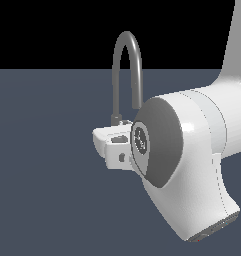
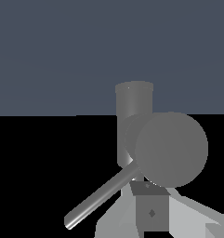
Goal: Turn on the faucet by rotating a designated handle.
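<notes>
Right at the fingertips, the gripper point(image 2: 150, 204) sat up against the faucet point(image 1: 128, 70), but whether its fingers were spread, closed or clamped on anything could not be told: the wrist view showed only one dark finger pad point(image 2: 150, 210) and pale housing below it, and the exterior view hid the tips behind the hand. That pad lay just beside the root of the handle point(image 2: 102, 197); contact could not be confirmed. Out from there, the white hand point(image 1: 114, 145) reached sideways toward the exterior view's left, the bulky wrist joint filling the foreground, the arm rising to the upper right. The faucet stood upright behind the hand, its arched spout curving over and down, its base hidden. In the wrist view the handle ran as a straight thin rod, slanting away from the faucet's base, long axis diagonal.
</notes>
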`<action>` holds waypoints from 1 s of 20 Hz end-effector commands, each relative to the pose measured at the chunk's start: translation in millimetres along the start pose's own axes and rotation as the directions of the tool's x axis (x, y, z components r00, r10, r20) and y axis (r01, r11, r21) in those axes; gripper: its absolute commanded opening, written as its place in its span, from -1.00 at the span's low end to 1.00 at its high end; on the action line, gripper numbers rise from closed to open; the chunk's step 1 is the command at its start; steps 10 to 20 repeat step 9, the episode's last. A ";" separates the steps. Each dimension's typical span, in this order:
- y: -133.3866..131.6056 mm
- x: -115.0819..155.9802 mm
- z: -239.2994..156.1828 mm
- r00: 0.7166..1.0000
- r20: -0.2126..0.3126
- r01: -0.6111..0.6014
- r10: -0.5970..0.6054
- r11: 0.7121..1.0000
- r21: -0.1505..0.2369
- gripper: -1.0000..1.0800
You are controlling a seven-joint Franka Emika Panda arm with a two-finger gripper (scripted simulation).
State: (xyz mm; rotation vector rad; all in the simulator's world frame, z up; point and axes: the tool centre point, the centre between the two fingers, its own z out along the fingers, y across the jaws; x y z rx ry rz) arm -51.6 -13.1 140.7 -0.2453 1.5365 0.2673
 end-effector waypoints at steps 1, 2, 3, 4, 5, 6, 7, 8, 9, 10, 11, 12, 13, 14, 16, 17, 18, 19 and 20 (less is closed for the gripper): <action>-19.5 18.8 -1.7 1.000 -0.024 0.003 -0.002 0.999 0.033 -1.00; -23.2 21.3 -2.0 1.000 -0.023 0.004 -0.003 0.999 0.039 -1.00; -27.0 23.9 -2.2 1.000 -0.023 0.006 -0.005 0.999 0.044 -1.00; -30.9 26.5 -2.5 1.000 -0.023 0.007 -0.006 0.999 0.049 -1.00; -34.7 29.0 -2.8 1.000 -0.022 0.009 -0.007 0.998 0.055 -1.00; -38.6 31.6 -3.1 1.000 -0.022 0.010 -0.009 0.998 0.060 -1.00; -42.4 34.1 -3.4 1.000 -0.022 0.012 -0.010 0.998 0.066 -1.00; -46.3 36.7 -3.8 1.000 -0.021 0.013 -0.012 0.997 0.071 -1.00; -46.3 36.7 -3.8 1.000 -0.021 0.013 -0.012 0.997 0.071 -1.00; -46.3 36.7 -3.8 1.000 -0.021 0.013 -0.012 0.997 0.071 -1.00; -46.3 36.7 -3.8 1.000 -0.021 0.013 -0.012 0.997 0.071 -1.00; -46.3 36.7 -3.8 1.000 -0.021 0.013 -0.012 0.997 0.071 -1.00; -46.3 36.7 -3.8 1.000 -0.021 0.013 -0.012 0.997 0.071 -1.00; -46.3 36.7 -3.8 1.000 -0.021 0.013 -0.012 0.997 0.071 -1.00; -46.3 36.7 -3.8 1.000 -0.021 0.013 -0.012 0.997 0.071 -1.00; -46.3 36.7 -3.8 1.000 -0.021 0.013 -0.012 0.997 0.071 -1.00; -46.3 36.7 -3.8 1.000 -0.021 0.013 -0.012 0.997 0.071 -1.00; -46.3 36.7 -3.8 1.000 -0.021 0.013 -0.012 0.997 0.071 -1.00; -46.3 36.7 -3.8 1.000 -0.021 0.013 -0.012 0.997 0.071 -1.00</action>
